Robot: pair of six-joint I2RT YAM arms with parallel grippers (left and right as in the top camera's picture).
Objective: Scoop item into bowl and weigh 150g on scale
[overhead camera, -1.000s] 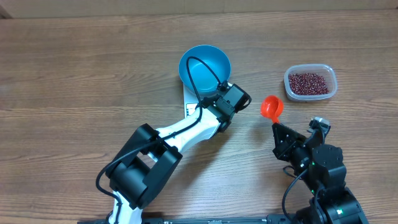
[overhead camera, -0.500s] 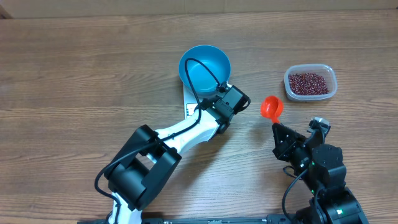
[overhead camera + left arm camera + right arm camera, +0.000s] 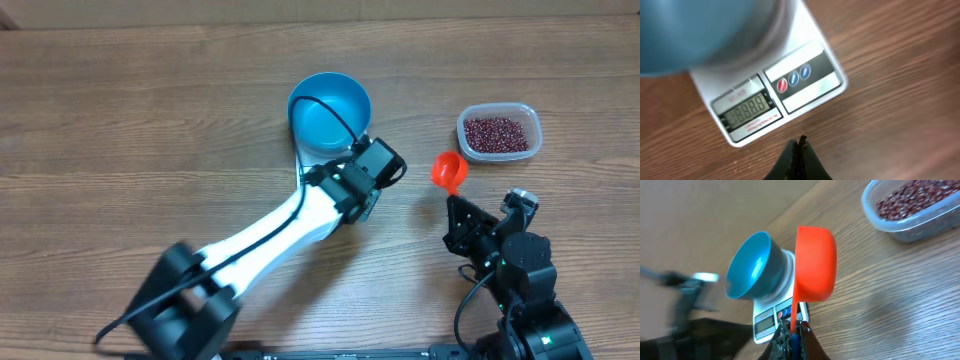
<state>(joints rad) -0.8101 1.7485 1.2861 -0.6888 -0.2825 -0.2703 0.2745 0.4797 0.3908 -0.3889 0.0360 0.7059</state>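
The blue bowl point(image 3: 329, 110) stands on the white scale point(image 3: 805, 85), and no beans show inside it. My left gripper point(image 3: 799, 142) is shut and empty, its tip just off the scale's display end; in the overhead view the left gripper point(image 3: 365, 172) covers most of the scale. The right gripper point(image 3: 797, 325) is shut on the handle of an orange scoop point(image 3: 815, 262). That scoop point(image 3: 449, 172) hangs over the table between the bowl and the clear tub point(image 3: 498, 132). The item, dark red beans point(image 3: 912, 200), lies in the tub.
The left arm point(image 3: 270, 235) stretches from the front left edge up to the scale. The right arm's base point(image 3: 520, 270) sits at the front right. Bare wood tabletop point(image 3: 150, 120) surrounds everything.
The left arm's lower links have swung left and blur with motion; its gripper head shifted slightly. The right gripper carried the scoop a little to the right, toward the tub.
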